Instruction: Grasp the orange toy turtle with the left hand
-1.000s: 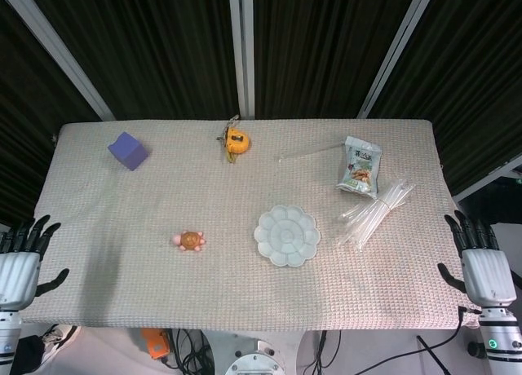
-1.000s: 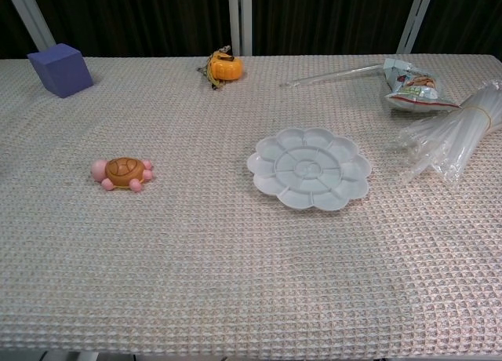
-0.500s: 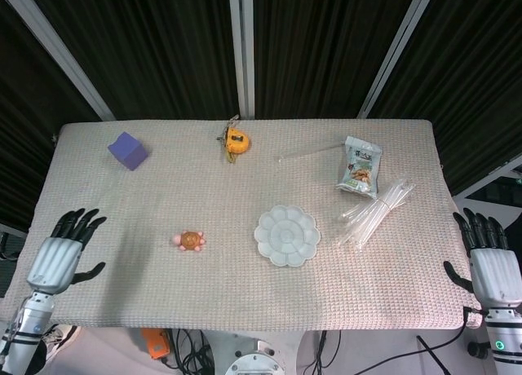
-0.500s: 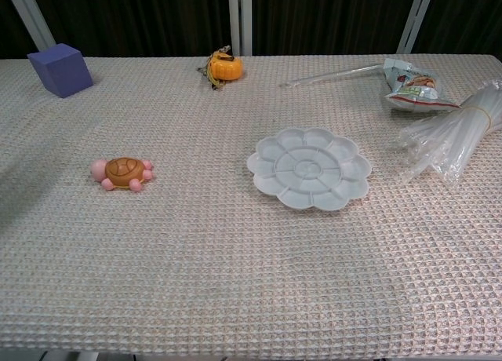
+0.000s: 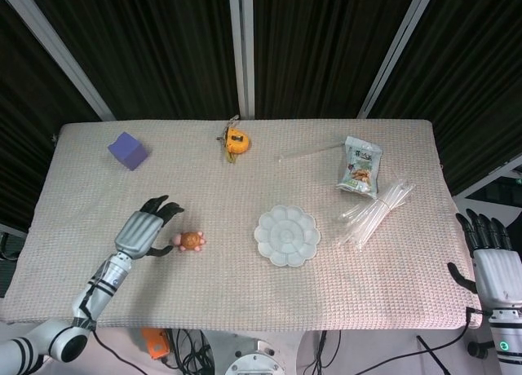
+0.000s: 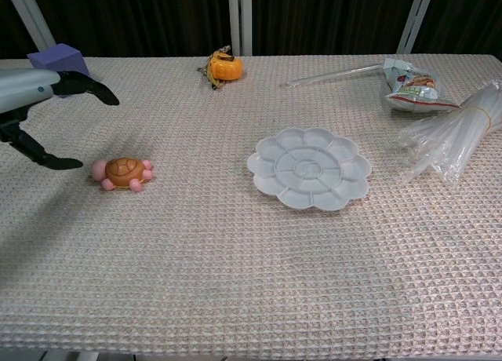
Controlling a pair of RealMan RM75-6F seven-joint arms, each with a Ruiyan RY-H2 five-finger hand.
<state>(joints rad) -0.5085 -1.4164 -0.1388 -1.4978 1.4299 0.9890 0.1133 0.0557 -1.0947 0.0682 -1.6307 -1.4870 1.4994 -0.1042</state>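
Left hand (image 5: 143, 232) is sitting just left of the orange toy turtle (image 5: 190, 241), fingers (image 5: 165, 207) spread apart and holding nothing; in the chest view the same hand (image 6: 27, 102) comes in from the left edge with its thumb low, just short of the turtle's (image 6: 122, 173) pink head, and the other fingers higher up, so nothing's touching it as far as I can tell. Turtle itself is flat on the woven cloth of the table (image 5: 245, 302), toward the near-left part. Using the turtle as the anchor: a purple cube (image 5: 127, 151) is well behind it and off to the left, a small orange pumpkin-looking toy (image 5: 236, 141) is well behind it and a bit right, and a white flower-shaped palette (image 5: 286, 236) is off to its right at about the same depth. Further right of the turtle, past the palette, there's a bundle of clear plastic tubes (image 5: 373, 213), and behind that a snack packet (image 5: 360, 166) with one loose clear tube (image 5: 308, 152) lying beside it. Way off to the right, at the table's near corner, the right hand (image 5: 494, 266) is upright with fingers apart and empty, well away from the turtle.
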